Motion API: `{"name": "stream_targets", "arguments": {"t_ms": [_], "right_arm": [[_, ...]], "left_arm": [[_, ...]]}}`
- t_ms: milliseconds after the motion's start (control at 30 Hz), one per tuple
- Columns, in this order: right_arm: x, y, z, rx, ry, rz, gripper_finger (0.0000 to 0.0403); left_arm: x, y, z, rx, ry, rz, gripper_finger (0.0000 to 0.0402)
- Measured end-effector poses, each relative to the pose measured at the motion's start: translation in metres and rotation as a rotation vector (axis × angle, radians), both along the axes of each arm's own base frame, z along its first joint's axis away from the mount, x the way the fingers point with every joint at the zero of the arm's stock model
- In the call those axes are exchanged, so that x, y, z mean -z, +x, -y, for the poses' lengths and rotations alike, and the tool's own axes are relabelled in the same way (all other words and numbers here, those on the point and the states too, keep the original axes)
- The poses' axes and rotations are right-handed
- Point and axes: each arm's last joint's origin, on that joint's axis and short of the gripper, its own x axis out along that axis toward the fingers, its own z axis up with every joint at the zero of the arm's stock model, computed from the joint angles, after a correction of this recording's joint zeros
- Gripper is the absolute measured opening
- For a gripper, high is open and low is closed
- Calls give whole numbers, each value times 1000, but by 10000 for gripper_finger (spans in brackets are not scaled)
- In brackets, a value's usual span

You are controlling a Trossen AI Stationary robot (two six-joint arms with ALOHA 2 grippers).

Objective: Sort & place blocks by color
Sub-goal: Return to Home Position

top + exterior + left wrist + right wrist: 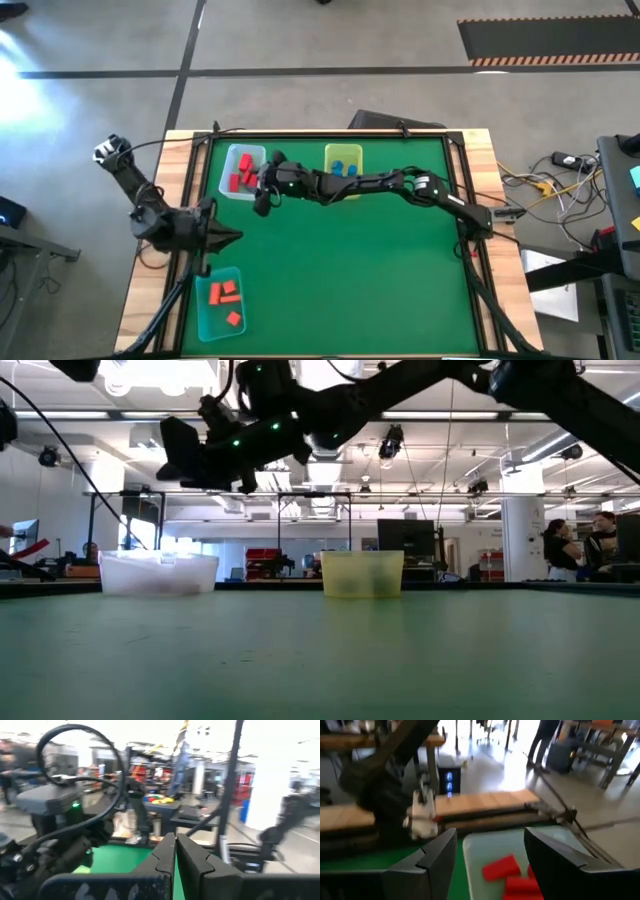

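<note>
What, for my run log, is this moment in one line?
right gripper open above red blocks in pale tray | left gripper shut, moving at left

We found the green mat (340, 270) open at centre; the right arm (375, 185) barred its far side, just beside the yellow tray (342, 152).

"Where are the red blocks (240, 181)?"

"Heaped in the pale tray (245, 153), short bars lying at odd angles and touching."

"And the blue blocks (343, 169)?"

"Clustered in the yellow-green tray (343, 150) near it."

"The orange-red blocks (223, 293)?"

"Four in the teal tray (212, 325) by the tabletop's (340, 270) left edge: three close together, one apart."
</note>
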Motion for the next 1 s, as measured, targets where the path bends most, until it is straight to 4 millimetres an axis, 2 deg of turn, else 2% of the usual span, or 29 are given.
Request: {"name": "stream_targets", "arguments": {"t_ms": [167, 367, 500, 667, 833, 933, 1000], "right_arm": [[-6, -25, -6, -6, 15, -87, 219], [-3, -76, -28, -29, 50, -142, 219], [-8, -116, -53, -81, 36, -126, 219], [-5, -165, -78, -122, -4, -94, 219], [-7, -209, -79, -113, -11, 65, 219], [-3, -231, -77, -109, -20, 147, 219], [-3, -244, -77, -112, -39, 191, 219]], "left_arm": [[-3, -11, 4, 72, 58, 18, 0], [1, -13, 4, 66, 164, 15, 0], [14, -12, 1, -33, 246, -40, 0], [46, -11, -12, -219, 223, -118, 0], [78, -10, -34, -260, 84, -77, 0], [84, -8, -43, -213, 66, -14, 0], [82, -9, -50, -256, 85, -6, 0]]}}
